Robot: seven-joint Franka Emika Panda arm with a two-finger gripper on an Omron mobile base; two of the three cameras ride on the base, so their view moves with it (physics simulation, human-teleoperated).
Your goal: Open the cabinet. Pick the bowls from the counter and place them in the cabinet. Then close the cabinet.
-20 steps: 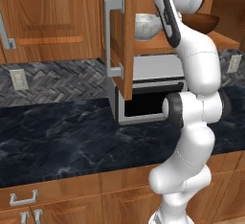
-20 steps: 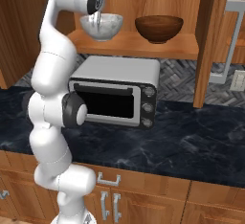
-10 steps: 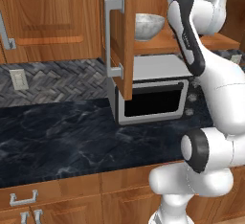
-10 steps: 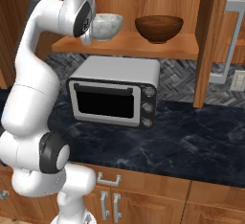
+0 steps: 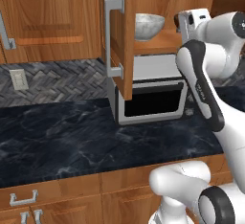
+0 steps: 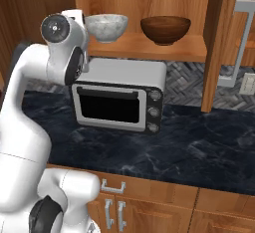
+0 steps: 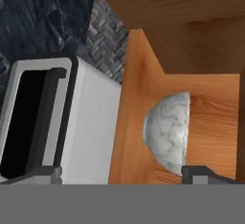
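Whitish-grey speckled round bowl (image 6: 106, 27) and dark brown wooden bowl (image 6: 165, 29) sit on the shelf of the open reddish-brown wall cabinet (image 6: 149, 48) (brown one hidden in left base view). Claw (image 7: 122, 173) apart, empty, facing the speckled bowl above the silver toaster oven (image 6: 118, 94).

Grey herringbone backsplash (image 5: 57, 72), wall outlet (image 5: 18, 79)

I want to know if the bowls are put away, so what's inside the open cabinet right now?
On the cabinet shelf sit two bowls side by side: the speckled grey bowl and the dark wooden bowl. Any higher shelves are out of view.
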